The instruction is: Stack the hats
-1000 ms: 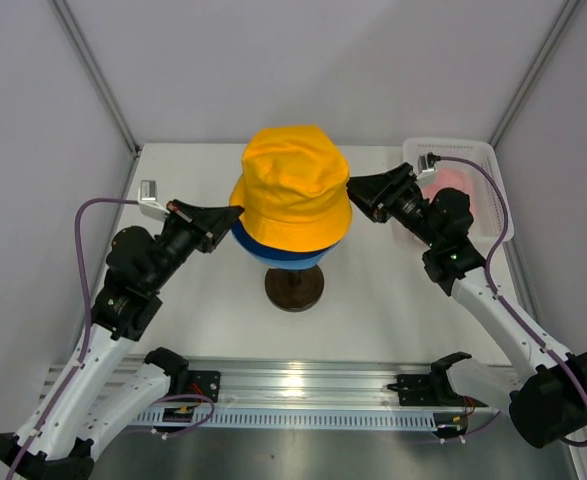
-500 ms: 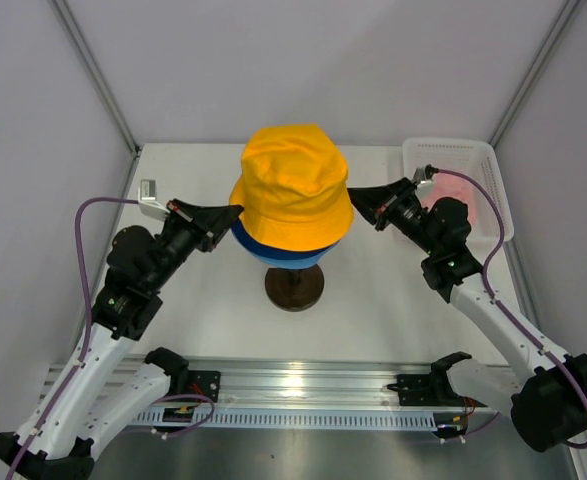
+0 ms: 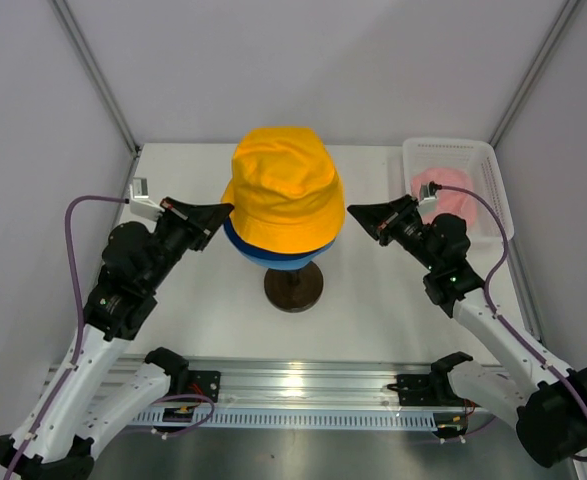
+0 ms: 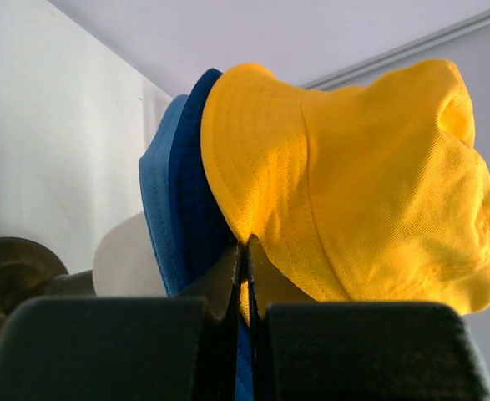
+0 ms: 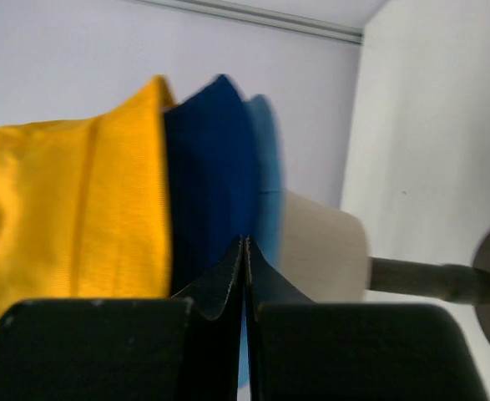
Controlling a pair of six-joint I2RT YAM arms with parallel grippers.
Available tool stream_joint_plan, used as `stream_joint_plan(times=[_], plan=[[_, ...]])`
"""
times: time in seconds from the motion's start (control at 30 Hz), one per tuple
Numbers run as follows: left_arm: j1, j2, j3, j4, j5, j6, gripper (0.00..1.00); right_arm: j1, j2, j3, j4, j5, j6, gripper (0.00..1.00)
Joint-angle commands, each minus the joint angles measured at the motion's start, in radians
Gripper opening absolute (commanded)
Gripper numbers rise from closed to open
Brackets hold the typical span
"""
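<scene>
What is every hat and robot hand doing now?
yellow hat, top of the stack.
navy hat, under the yellow one.
light blue hat, lowest, on the mannequin head.
pink hat, lying in the basket.
left gripper, jaws shut on the yellow hat's brim.
right gripper, jaws shut beside the stack.

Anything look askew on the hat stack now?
Yes. The yellow-orange fabric bucket hat sits skewed toward the left gripper, whose shut jaws pinch its brim, with the navy blue fabric hat showing underneath.
</scene>
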Motion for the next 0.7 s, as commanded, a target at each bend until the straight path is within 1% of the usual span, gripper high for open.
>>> stream_joint_plan(times=[0.0, 0.07, 0.17, 0.2, 0.23, 0.27, 0.33, 0.37, 0.47, 0.57, 0.67], plan=[[0.024, 0.029, 0.037, -0.188, -0.112, 0.115, 0.01, 0.002, -0.004, -0.062, 0.0, 0.026, -0.036, 0.0], [0.032, 0.047, 0.059, -0.191, -0.092, 0.146, 0.01, 0.002, -0.006, -0.076, 0.035, 0.012, -0.017, 0.0], [0.033, 0.096, 0.086, -0.193, -0.078, 0.173, 0.01, 0.002, -0.019, -0.08, 0.041, 0.014, -0.019, 0.0], [0.033, 0.107, 0.094, -0.193, -0.068, 0.178, 0.01, -0.001, -0.024, -0.083, 0.044, 0.015, -0.02, 0.01], [0.035, 0.128, 0.102, -0.187, -0.061, 0.189, 0.01, -0.007, -0.032, -0.083, 0.044, 0.014, -0.02, 0.05], [0.035, 0.136, 0.103, -0.182, -0.055, 0.193, 0.01, -0.013, -0.039, -0.082, 0.044, 0.014, -0.022, 0.13], [0.036, 0.164, 0.117, -0.168, -0.042, 0.213, 0.01, -0.033, -0.062, -0.077, 0.053, 0.006, -0.023, 0.23], [0.038, 0.174, 0.12, -0.167, -0.035, 0.222, 0.01, -0.042, -0.07, -0.074, 0.061, 0.003, -0.025, 0.33], [0.044, 0.217, 0.16, -0.164, 0.003, 0.268, 0.01, -0.07, -0.096, -0.045, 0.054, 0.0, -0.04, 0.46], [0.048, 0.259, 0.204, -0.167, 0.031, 0.328, 0.01, -0.082, -0.11, -0.009, 0.049, 0.009, -0.072, 0.52], [0.056, 0.293, 0.252, -0.177, 0.064, 0.383, 0.01, -0.081, -0.092, 0.024, 0.081, -0.008, -0.082, 0.55]])
